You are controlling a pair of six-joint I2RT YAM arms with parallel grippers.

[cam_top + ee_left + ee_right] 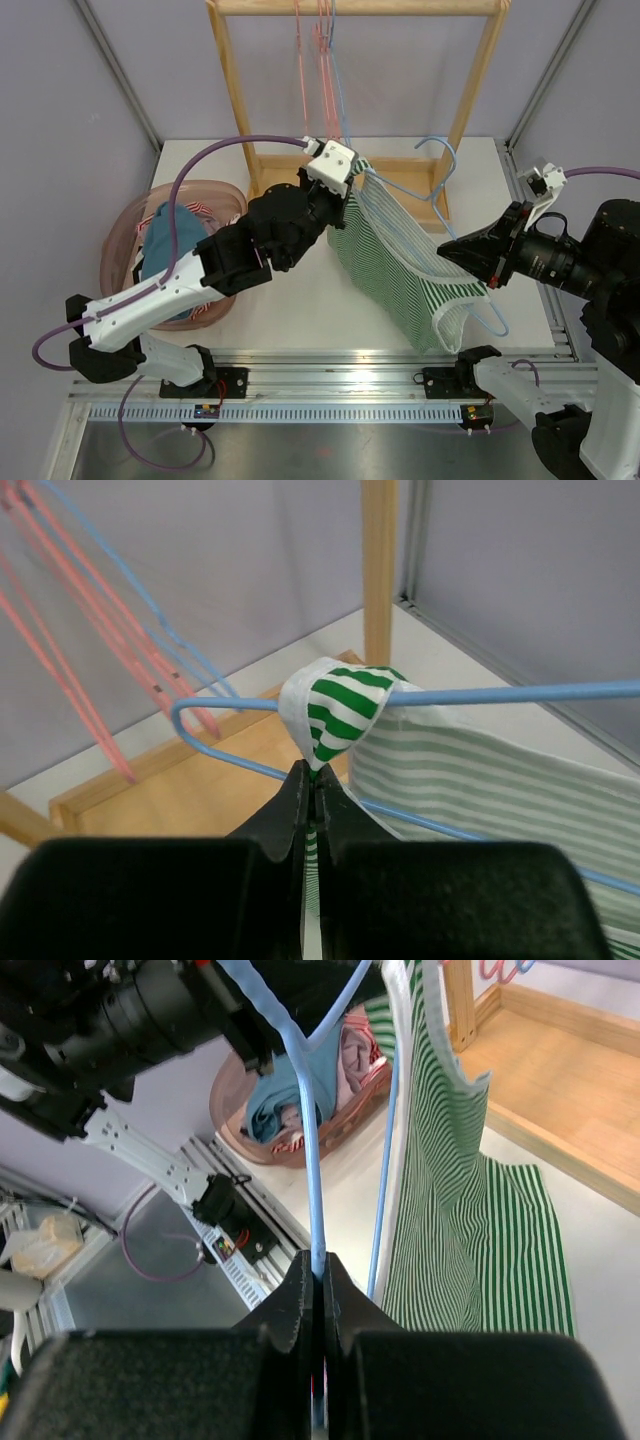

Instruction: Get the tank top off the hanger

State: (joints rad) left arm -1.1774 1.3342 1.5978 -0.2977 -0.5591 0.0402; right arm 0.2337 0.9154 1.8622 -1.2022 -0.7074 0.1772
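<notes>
"Where is the tank top?"

"A green-and-white striped tank top [400,270] hangs on a blue wire hanger [500,693], tilted above the middle of the tabletop [300,300], near a wooden rack [350,8]."

"And the arms?"

"The left end effector [312,780] is closed, pinching the strap at the hanger's far-left end. The right end effector [318,1265] is closed on the hanger's wire, at the right."

White base link, black joints and purple cable [240,140] on left arm [150,300]; black barrel-shaped joints on right arm [550,262]; left gripper [311,778] and right gripper [320,1263] matte black wedges.
</notes>
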